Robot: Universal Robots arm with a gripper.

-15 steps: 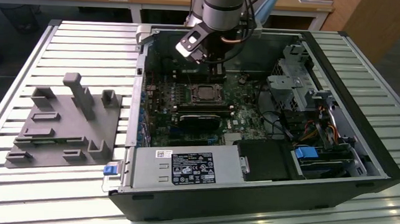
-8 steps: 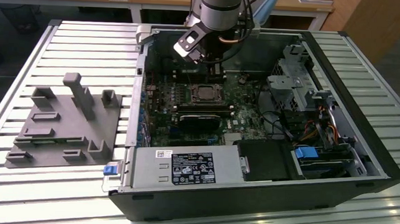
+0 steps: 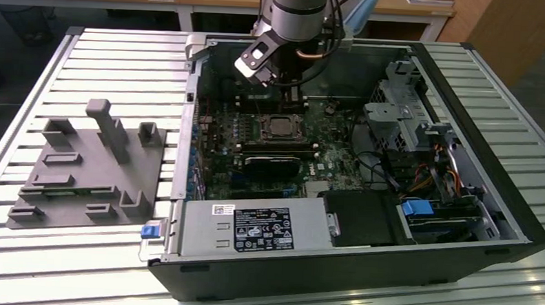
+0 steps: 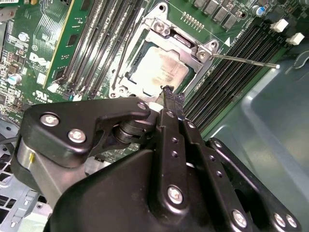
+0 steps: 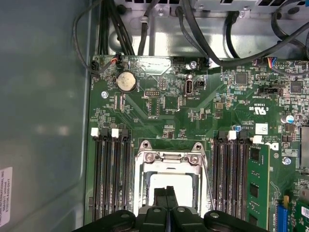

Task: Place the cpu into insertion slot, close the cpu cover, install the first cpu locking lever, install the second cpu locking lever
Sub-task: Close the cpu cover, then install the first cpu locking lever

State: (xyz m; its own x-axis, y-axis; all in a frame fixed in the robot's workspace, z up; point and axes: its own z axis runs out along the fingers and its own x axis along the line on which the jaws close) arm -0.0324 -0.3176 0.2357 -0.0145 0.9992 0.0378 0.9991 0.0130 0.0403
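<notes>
**CPU seated, cover down, levers outstanding**

Progress. The cpu (image 4: 161,67), a small flat square chip with a pale silver-grey metal top, lies in the insertion slot (image 5: 143,145), the square black-and-silver socket on the green motherboard (image 5: 159,104). Step one reads as done. The cpu cover (image 4: 149,34), a thin silver metal frame with a cut-out middle, lies flat over the chip in both wrist views, so step two looks done too.

Levers. One locking lever (image 4: 244,60), a thin bare metal rod, juts from a socket corner out over the black memory slots (image 4: 231,82), its free end hooked under nothing. Judged unlatched. I cannot tell how the lever on the opposite side stands. Both lever steps are logged as left.

Gripper. The black gripper (image 4: 169,91) has its fingers (image 5: 161,193) pressed together with nothing between them. The tips sit at the near edge of the cover; contact cannot be told. In the exterior view the gripper (image 3: 292,91) hangs inside the open black computer case (image 3: 491,196), which lies on the slatted metal worktop (image 3: 111,56).

Writing. White sticker on the silver power-supply box (image 3: 250,227); white sticker on the grey case wall (image 5: 4,195); white printed legends across the board. Not transcribed; none bears on the task.
</notes>
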